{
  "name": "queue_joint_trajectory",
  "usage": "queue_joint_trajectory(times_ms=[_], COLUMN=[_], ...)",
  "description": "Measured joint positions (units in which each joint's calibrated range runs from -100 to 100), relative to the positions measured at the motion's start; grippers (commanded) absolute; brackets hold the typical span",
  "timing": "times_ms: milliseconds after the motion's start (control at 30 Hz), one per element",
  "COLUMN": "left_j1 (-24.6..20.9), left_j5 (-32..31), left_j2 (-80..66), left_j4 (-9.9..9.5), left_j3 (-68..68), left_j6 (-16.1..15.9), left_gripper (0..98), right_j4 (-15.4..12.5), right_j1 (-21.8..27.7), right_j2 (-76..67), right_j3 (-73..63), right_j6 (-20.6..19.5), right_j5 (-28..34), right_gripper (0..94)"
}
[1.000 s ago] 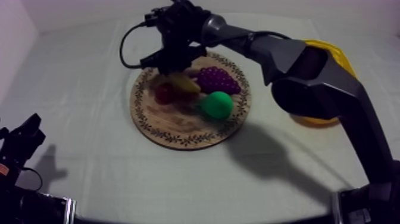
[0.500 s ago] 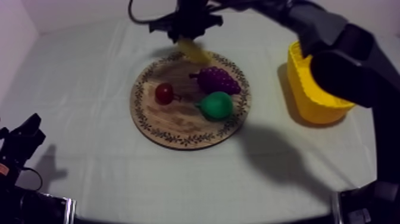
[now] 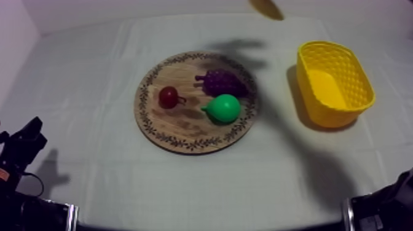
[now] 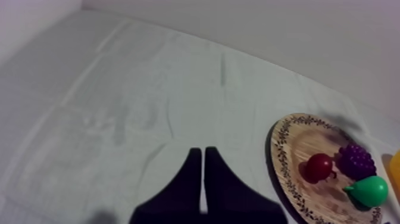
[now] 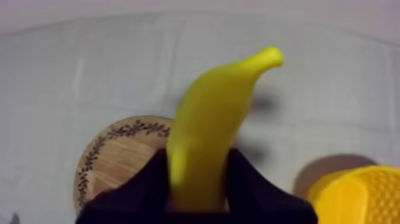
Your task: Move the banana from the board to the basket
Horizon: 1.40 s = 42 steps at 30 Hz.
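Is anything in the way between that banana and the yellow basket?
Nothing visible. The right gripper holds the banana aloft, and the yellow basket stands open beside the wooden board, nothing over it.

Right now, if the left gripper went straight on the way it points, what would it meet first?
Probably only the bare cloth: the left gripper, shut, points along it, and the wooden board lies off to one side. Depth is hard to judge.

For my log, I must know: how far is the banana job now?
Done: the banana is off the wooden board. In hand: the right tool is shut on it, up in the air. Left: carry it over the yellow basket and release it there.
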Motion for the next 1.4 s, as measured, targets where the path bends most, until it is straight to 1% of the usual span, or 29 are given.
queue_joint_trajectory(times_ms=[100,267,367,467,567,733,800,900,967,1100,1400], left_j1=[0.0,0.0,0.0,0.0,0.0,0.0,0.0,0.0,0.0,0.0,0.0], left_j5=[0.0,0.0,0.0,0.0,0.0,0.0,0.0,0.0,0.0,0.0,0.0], left_j2=[0.0,0.0,0.0,0.0,0.0,0.0,0.0,0.0,0.0,0.0,0.0], left_j4=[0.0,0.0,0.0,0.0,0.0,0.0,0.0,0.0,0.0,0.0,0.0], left_j3=[0.0,0.0,0.0,0.0,0.0,0.0,0.0,0.0,0.0,0.0,0.0], left_j6=[0.0,0.0,0.0,0.0,0.0,0.0,0.0,0.0,0.0,0.0,0.0], left_gripper=[0.1,0.1,0.1,0.1,0.1,0.1,0.1,0.1,0.1,0.1,0.1], right_j4=[-0.35,-0.58,0.3,1.35,2.86,4.98,5.81,6.15,7.14,7.53,8.28], right_j1=[2.75,8.07,10.53,11.81,11.98,11.53,11.02,10.6,10.52,10.85,12.85], right_j2=[-6.3,-15.14,-19.52,-23.18,-24.94,-23.78,-22.92,-20.56,-18.8,-15.26,-10.84], right_j3=[6.56,18.18,25.18,31.25,36.15,42.62,43.81,44.51,44.51,44.51,44.54], right_j6=[1.27,3.02,3.25,2.68,1.44,-1.2,-2.22,-3.72,-4.83,-6.42,-6.72], right_j5=[-1.67,-6.54,-8.63,-9.25,-10.06,-10.09,-10.09,-10.09,-10.16,-10.49,-11.16], right_gripper=[24.6,24.8,25.0,25.2,25.3,25.4,25.5,25.7,25.8,25.9,26.4])
